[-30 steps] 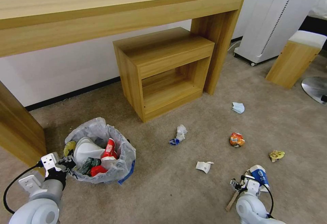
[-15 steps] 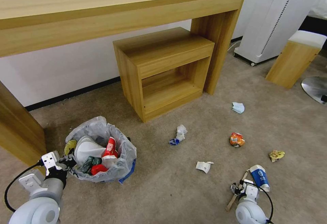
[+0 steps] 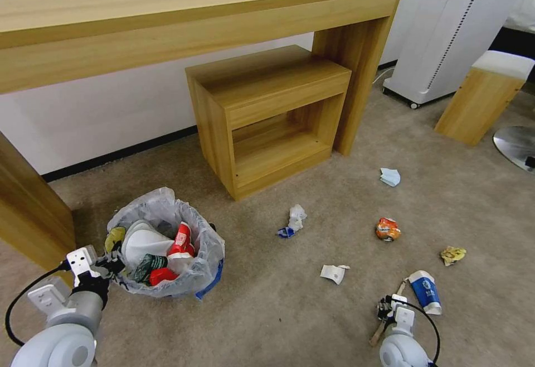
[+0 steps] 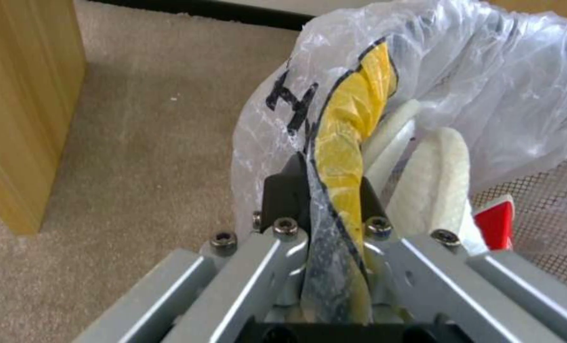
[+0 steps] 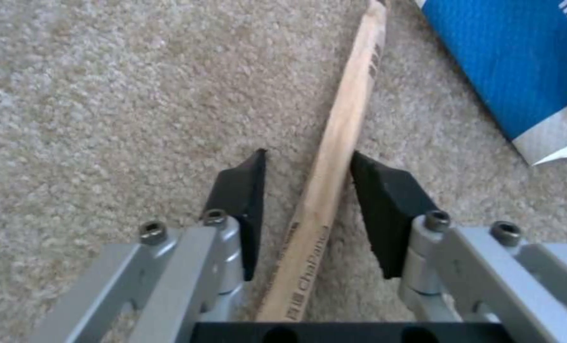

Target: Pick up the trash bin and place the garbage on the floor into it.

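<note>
The left gripper (image 4: 324, 200) is clenched on the near rim of the bin (image 3: 206, 255), pinching bag and a yellow wrapper (image 4: 350, 147) together. The bin hangs over the carpet (image 3: 267, 317) by the desk leg, lifted a little. The right gripper (image 5: 305, 190) hangs low with jaws apart, straddling the stick (image 5: 340, 138) without touching it. The cup (image 3: 426, 291) lies just beside.

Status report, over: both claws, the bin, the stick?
Left claw shut on trash bin rim. Right claw open, astride wooden stick on floor. Blue-white cup close beside.
</note>
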Controlling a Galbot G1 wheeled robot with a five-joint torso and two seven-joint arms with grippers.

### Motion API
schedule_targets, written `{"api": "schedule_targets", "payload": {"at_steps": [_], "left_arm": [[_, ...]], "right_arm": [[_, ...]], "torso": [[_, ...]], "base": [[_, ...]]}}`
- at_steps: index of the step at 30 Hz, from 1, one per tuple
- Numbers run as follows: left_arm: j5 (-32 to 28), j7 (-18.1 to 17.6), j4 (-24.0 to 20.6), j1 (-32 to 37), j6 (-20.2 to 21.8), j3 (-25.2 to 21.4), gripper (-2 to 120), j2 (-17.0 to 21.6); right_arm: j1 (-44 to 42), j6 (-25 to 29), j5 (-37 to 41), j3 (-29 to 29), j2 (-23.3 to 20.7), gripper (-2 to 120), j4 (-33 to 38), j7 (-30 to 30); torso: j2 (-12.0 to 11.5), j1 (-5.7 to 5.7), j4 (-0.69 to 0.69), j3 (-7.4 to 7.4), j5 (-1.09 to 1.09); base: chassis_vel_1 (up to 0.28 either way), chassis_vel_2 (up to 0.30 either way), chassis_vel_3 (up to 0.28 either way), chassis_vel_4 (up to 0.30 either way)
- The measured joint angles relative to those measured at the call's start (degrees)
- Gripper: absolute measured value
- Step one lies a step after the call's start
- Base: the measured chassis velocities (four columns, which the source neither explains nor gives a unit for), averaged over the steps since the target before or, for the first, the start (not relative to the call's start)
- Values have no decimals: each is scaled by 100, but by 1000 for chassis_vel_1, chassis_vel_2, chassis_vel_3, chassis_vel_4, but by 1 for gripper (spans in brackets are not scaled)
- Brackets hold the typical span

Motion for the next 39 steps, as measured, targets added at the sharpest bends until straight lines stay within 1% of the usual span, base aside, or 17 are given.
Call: {"api": "schedule_targets", "payload": {"at_steps": [2,5,10,12,14,15,17,19,21,24,29,31,32,35,36,37,39], "left_arm": [[-7,0,0,-3,0,4,3,-4],[-19,0,0,-5,0,7,3,-5],[-23,-3,0,-11,0,8,3,-4],[-22,-5,2,-19,0,9,3,-4],[-22,-6,6,-21,0,10,3,-4],[-22,-6,16,-27,0,13,3,-5],[-21,-5,29,-34,0,14,3,-11],[-10,-7,43,-43,0,27,3,-34],[-7,-6,43,-45,0,37,3,-46],[-1,-6,43,-48,-2,43,3,-55],[1,-5,42,-35,-8,32,3,-47],[3,-2,42,-22,-12,30,3,-45],[3,-2,42,-22,-12,30,3,-45],[5,-2,56,-42,-14,29,3,-29],[5,-2,56,-42,-14,29,3,-29],[5,-2,61,-48,-14,29,3,-25],[5,-2,68,-51,-14,31,3,-23]], "right_arm": [[-10,35,-49,15,-8,31,-41,-14],[-28,88,-116,20,-12,29,-76,-53],[-74,150,-197,37,-14,26,-94,-77],[-114,185,-202,63,-51,19,-21,-90],[-124,198,-200,75,-74,18,30,-99],[-139,244,-193,113,-126,17,170,-132],[-154,304,-187,149,-178,14,309,-183],[-161,371,-219,168,-224,8,434,-250],[-152,415,-256,159,-226,7,440,-263],[-140,545,-382,137,-212,0,443,-314],[-193,603,-441,150,-234,0,511,-366],[-274,614,-461,190,-248,8,559,-370],[-274,614,-461,190,-248,8,559,-370],[-382,613,-497,250,-259,23,599,-337],[-382,613,-497,250,-259,23,599,-337],[-408,601,-501,265,-267,28,613,-318],[-432,574,-505,288,-280,33,627,-297]], "torso": [[0,0,-4,0,-1],[0,0,-5,1,-2],[0,0,-5,0,-3],[0,0,-7,1,0],[0,0,-9,1,0],[-1,0,-9,1,-3],[0,0,-6,1,-4],[0,0,-4,1,-3],[0,0,-4,1,-4],[0,0,-5,1,-2],[0,0,-4,1,-2],[0,0,-4,1,-2],[0,0,-4,1,-2],[0,0,-4,0,-2],[0,0,-4,0,-2],[0,0,-5,0,-2],[0,0,-5,0,-2]], "base": [[0,0,0,0],[0,0,0,0],[0,0,0,0],[0,0,0,0],[0,0,0,0],[0,0,0,0],[0,0,0,0],[0,0,0,0],[0,0,0,0],[0,0,0,0],[0,0,0,0],[0,0,0,0],[0,0,0,0],[0,0,0,0],[0,0,0,0],[0,0,0,0],[0,0,0,0]]}}
